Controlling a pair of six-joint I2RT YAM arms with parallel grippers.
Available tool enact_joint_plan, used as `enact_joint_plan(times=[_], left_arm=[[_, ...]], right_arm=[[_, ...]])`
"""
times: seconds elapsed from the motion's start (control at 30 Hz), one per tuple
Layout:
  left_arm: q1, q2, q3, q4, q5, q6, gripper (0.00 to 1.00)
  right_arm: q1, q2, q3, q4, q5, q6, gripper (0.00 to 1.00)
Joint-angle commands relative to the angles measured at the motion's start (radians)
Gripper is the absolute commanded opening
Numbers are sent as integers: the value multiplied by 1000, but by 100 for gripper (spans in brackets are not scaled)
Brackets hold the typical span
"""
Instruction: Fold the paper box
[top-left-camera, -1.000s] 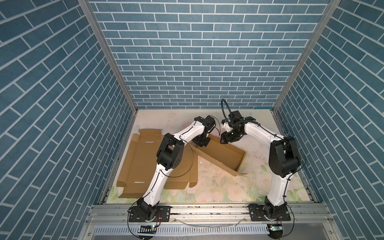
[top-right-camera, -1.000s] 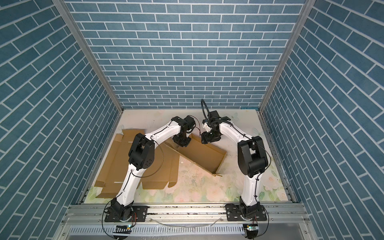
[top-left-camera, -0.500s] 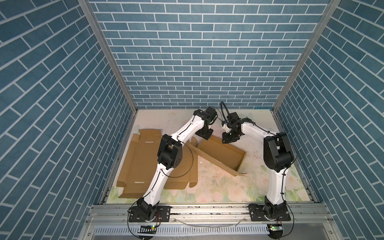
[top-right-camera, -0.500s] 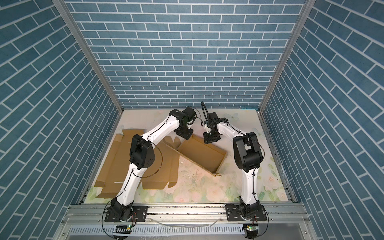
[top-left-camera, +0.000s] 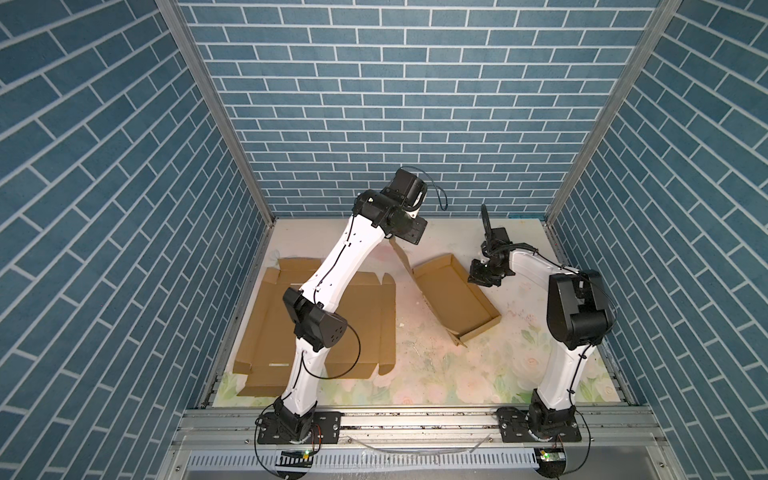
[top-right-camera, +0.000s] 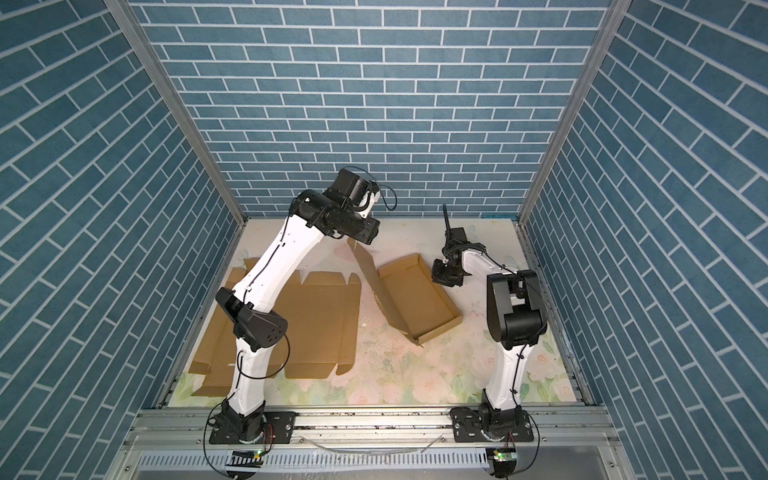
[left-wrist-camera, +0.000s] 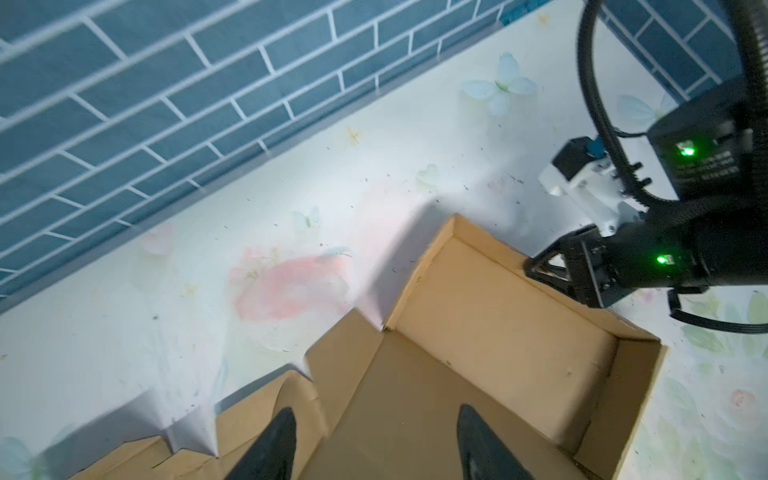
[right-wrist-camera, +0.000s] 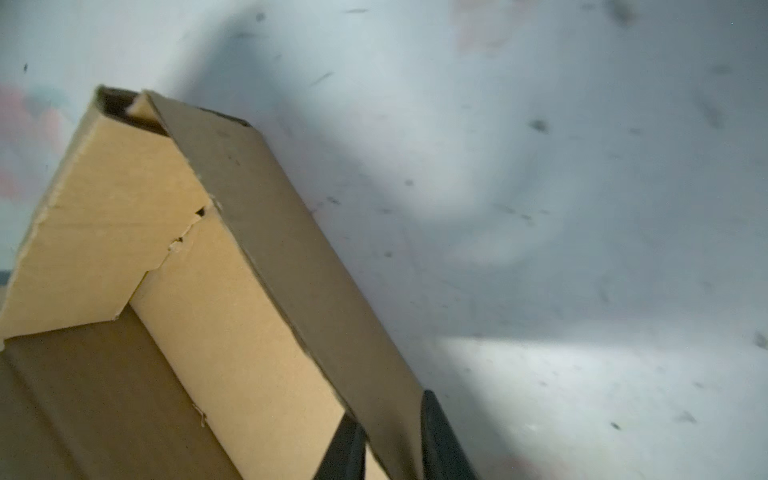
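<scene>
Worryingly, the left claw (left-wrist-camera: 376, 409) gapes empty over the lid (top-right-camera: 368, 270) at ten o'clock on the box (top-right-camera: 415, 295), which may flop back if the right claw (right-wrist-camera: 388, 405), clamped on the two o'clock wall, tugs.

Even overhead light keeps both top views sharp. Beside the paper box (right-wrist-camera: 249, 291) the right wrist view is dim and soft, a broad shadow on the mat (right-wrist-camera: 582, 208); the left wrist view's brick wall (left-wrist-camera: 166, 104) smears.
</scene>
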Motion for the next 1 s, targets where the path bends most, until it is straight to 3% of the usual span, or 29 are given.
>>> enact_joint_plan(times=[0.0,0.17,0.33,0.43,0.5,0.6,0.67,0.77,0.83,0.97], left_arm=[[10,-47,3,13,-101,17,63],[12,-147,-87,79,-133,-2,64],[17,-276,-313,209,-182,-4,65],[39,-362,-479,307,-212,-25,67],[61,-416,-587,373,-223,-41,69],[98,-491,-724,448,-230,-63,73],[133,-530,-793,482,-192,-79,73],[182,-576,-892,525,-126,-97,72],[207,-604,-965,557,-91,-102,72],[231,-655,-1128,654,-37,-145,72]], right_arm=[[-17,-78,-86,39,52,191,24],[-29,-197,-260,132,90,415,25],[-17,-340,-481,276,104,689,25],[48,-422,-563,302,129,795,25],[108,-456,-568,274,137,795,29],[145,-487,-545,159,111,698,39],[130,-525,-520,73,131,562,45],[95,-574,-407,-94,244,280,51],[76,-585,-329,-106,236,64,54],[68,-458,-136,-126,249,-264,60]])
